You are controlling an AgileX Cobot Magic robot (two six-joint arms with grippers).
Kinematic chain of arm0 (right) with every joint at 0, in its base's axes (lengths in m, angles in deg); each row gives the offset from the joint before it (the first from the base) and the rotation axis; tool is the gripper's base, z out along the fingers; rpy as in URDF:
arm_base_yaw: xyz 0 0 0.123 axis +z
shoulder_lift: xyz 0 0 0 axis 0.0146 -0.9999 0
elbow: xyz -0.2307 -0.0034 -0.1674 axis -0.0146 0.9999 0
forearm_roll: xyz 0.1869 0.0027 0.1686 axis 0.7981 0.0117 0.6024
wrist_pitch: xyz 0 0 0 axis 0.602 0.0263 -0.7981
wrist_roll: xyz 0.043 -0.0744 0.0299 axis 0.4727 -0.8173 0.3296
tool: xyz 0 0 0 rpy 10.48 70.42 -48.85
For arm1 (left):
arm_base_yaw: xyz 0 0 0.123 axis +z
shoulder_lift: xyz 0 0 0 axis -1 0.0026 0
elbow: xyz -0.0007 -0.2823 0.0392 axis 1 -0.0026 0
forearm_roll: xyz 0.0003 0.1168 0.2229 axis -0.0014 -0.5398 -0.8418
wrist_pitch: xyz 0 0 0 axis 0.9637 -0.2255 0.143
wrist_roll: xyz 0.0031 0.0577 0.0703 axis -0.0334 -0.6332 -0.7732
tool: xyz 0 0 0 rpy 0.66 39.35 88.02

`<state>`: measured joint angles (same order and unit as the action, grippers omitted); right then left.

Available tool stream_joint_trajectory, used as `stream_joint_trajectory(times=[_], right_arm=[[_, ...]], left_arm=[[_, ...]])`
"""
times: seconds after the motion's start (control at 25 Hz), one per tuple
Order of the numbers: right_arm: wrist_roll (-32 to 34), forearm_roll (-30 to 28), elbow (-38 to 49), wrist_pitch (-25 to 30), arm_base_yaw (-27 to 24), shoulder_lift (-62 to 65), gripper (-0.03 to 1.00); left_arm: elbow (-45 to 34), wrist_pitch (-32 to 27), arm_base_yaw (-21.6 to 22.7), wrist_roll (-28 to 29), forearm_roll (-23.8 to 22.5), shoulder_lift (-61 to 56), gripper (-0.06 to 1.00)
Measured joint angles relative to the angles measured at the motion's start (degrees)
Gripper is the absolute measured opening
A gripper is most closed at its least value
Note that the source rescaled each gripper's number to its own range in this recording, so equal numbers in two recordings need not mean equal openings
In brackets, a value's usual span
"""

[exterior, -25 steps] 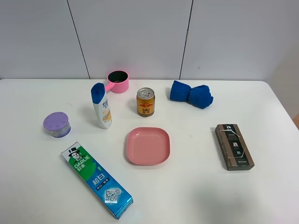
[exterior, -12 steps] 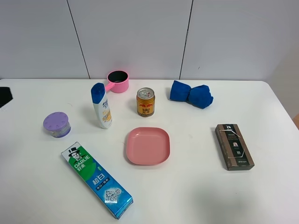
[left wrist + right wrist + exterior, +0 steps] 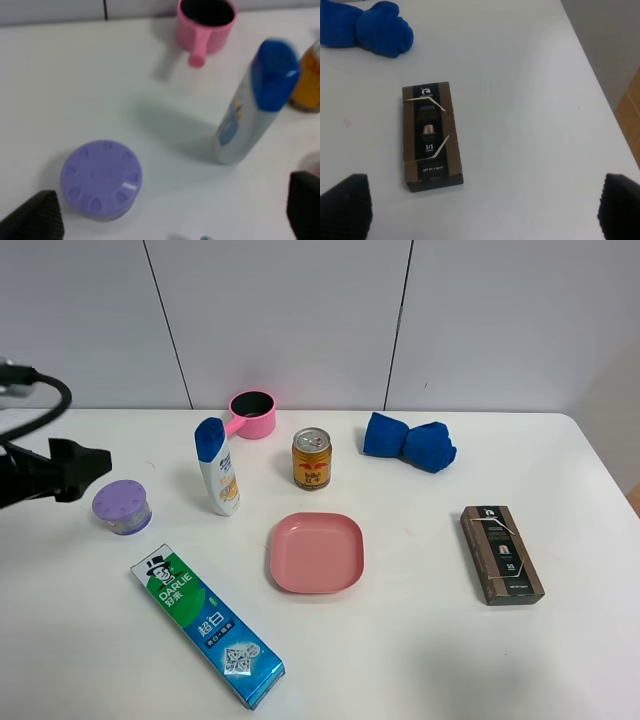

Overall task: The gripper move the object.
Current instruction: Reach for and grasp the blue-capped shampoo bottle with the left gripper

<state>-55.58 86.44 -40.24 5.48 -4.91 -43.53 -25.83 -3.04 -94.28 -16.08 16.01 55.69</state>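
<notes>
The white bottle (image 3: 218, 468) with a blue cap and orange-yellow label stands upright at the back left of the table, left of the gold can (image 3: 311, 458). My left gripper (image 3: 88, 468) is at the left edge of the exterior view, over the table to the left of the bottle and apart from it, just above a purple round container (image 3: 122, 506). The left wrist view shows the bottle (image 3: 255, 105) ahead, and the left gripper (image 3: 170, 220) is open and empty. My right gripper (image 3: 482, 210) is open and empty and out of the exterior view.
A pink pot (image 3: 251, 414) stands behind the bottle. A pink plate (image 3: 316, 552) lies mid-table, with a toothpaste box (image 3: 207, 625) at the front left. A blue cloth (image 3: 410, 442) and a brown box (image 3: 501, 553) lie on the right, below my right gripper.
My left arm has come into the exterior view from the left edge and moved right toward the bottle. No object on the table has moved.
</notes>
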Motion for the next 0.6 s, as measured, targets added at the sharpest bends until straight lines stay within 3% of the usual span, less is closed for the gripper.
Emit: stream_joint_trajectory(times=[0.2, 0.48, 0.6], right_arm=[[0.0, 0.0, 0.0, 0.0, 0.0, 0.0, 1.0], [0.0, 0.0, 0.0, 0.0, 0.0, 0.0, 1.0], [0.0, 0.0, 0.0, 0.0, 0.0, 0.0, 1.0]], left_arm=[[-3.46, 9.55, -7.44, -2.6, 4.65, 1.24, 1.0], [-3.75, 16.69, -27.51, -4.02, 0.87, 3.96, 1.0], [-5.35, 23.51, -31.01, -3.15, 0.25, 8.1, 1.0]])
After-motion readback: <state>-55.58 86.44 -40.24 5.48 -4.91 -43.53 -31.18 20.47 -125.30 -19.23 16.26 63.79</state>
